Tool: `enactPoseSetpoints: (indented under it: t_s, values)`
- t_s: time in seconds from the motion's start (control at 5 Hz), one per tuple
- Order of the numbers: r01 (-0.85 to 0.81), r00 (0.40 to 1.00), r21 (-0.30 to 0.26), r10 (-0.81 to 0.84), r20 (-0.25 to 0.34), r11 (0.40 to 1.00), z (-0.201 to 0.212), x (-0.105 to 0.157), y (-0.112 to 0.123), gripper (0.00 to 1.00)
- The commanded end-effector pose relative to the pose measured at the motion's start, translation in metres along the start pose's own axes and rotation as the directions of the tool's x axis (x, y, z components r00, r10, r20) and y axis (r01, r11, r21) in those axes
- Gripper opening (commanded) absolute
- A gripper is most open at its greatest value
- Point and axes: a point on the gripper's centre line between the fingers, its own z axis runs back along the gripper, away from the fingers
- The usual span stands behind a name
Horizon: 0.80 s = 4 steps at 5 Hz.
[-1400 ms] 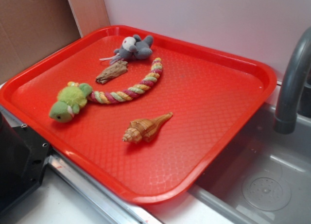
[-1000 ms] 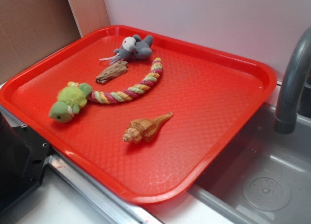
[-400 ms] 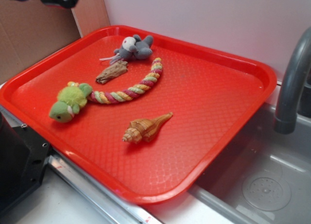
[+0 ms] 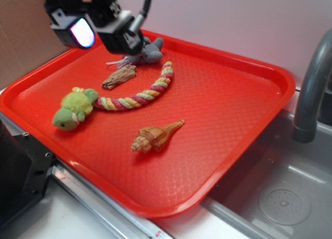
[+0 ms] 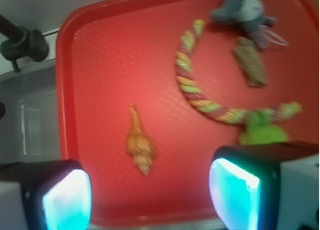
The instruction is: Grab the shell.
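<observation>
Shell [image 4: 155, 136]: lies on its side on the red tray, in the near middle part, pointed tip toward the far right, coiled blunt end toward the near left; nothing touches it. In the wrist view the shell [image 5: 139, 142] shows between the two fingers, well below them.
Tray [image 4: 244, 114]: red, textured, rests partly over the sink.
Rope [image 4: 140, 95]: striped, curved, beyond the shell, one end at the green plush toy.
Green plush toy [image 4: 72, 110]: near the tray's left edge.
Brown ridged piece [image 4: 119, 77]: flat, just inside the rope's curve.
Grey plush toy [image 4: 148, 51]: at the far edge, partly hidden by the tool.
Tool [image 4: 101, 34]: raised over the tray's far left corner, well apart from the shell; fingers [image 5: 67, 200] apart, holding nothing.
Faucet [image 4: 311, 94]: grey, right of the tray.
</observation>
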Motion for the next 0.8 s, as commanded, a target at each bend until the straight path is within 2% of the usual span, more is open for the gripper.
enactPoseSetpoints:
  t_s: [0.0, 0.2, 0.6]
  values:
    - [0.100, 0.989, -0.039, -0.103, -0.102, 0.994, -0.055, -0.007, -0.014, 1.00]
    - [0.115, 0.980, -0.045, -0.121, -0.160, 0.992, -0.076, -0.014, -0.013, 1.00]
    - [0.113, 0.960, 0.046, -0.098, -0.261, 0.993, -0.114, -0.019, -0.009, 1.00]
